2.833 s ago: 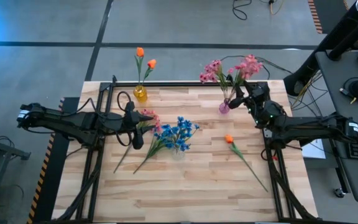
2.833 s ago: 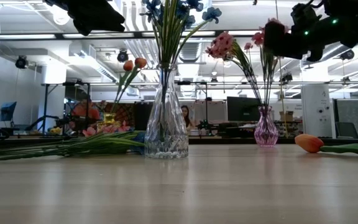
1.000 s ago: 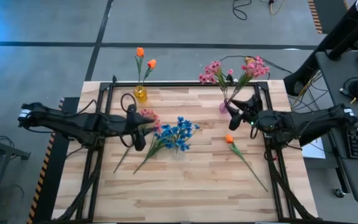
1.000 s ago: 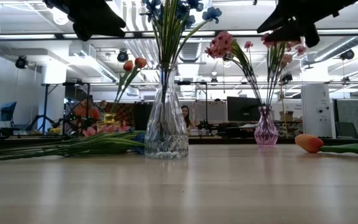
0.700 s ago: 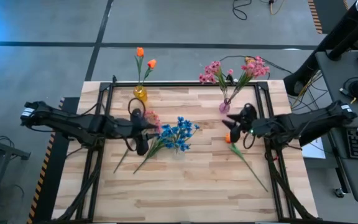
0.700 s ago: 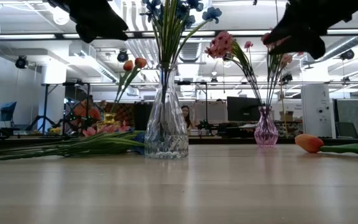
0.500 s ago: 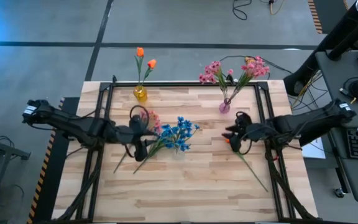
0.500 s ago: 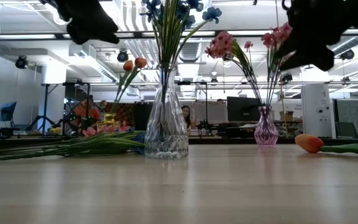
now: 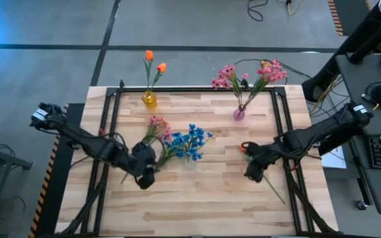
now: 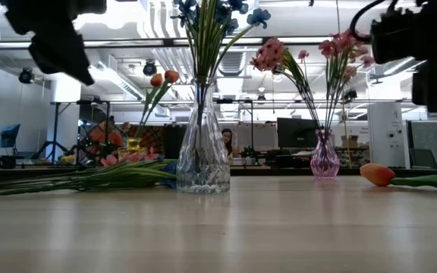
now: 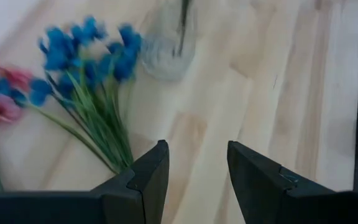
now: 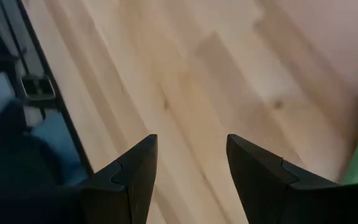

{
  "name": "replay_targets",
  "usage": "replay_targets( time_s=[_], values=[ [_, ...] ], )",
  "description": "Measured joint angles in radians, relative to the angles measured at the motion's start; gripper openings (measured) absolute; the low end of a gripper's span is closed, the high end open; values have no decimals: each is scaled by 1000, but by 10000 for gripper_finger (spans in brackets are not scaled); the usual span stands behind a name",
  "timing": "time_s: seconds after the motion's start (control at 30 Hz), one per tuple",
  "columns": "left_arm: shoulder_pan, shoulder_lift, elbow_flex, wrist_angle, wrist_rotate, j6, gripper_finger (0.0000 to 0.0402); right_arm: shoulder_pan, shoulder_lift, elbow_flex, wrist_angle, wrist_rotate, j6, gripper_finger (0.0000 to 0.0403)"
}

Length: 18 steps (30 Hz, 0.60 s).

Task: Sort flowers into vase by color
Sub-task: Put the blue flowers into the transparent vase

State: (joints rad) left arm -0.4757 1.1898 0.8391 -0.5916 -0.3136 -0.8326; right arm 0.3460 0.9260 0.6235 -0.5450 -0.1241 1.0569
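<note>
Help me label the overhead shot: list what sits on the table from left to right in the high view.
Left gripper → yellow vase → loose pink flowers → blue flowers → pink vase → right gripper.

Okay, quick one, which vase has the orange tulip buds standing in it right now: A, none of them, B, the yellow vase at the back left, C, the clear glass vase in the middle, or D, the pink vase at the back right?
B: in the high view two orange buds rise from the yellow vase, while the pink vase holds pink sprays and the clear vase holds blue stems.
</note>
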Motion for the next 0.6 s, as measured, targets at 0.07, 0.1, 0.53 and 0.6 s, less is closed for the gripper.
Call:
replay_targets(
  time_s=[0.07, 0.1, 0.53, 0.6],
  values=[
    [-19, 32, 0, -1, 2, -21, 146, 22, 12, 0, 0, -7, 7, 185],
    [-24, 48, 0, -1, 2, -33, 146, 31, 17, 0, 0, -7, 9, 185],
    [-32, 247, -1, -22, -110, -105, 203, 58, 60, 0, 3, 20, 6, 185],
    [-32, 271, -2, -31, -121, -105, 218, 58, 63, 0, 4, 20, 6, 185]
  ],
)
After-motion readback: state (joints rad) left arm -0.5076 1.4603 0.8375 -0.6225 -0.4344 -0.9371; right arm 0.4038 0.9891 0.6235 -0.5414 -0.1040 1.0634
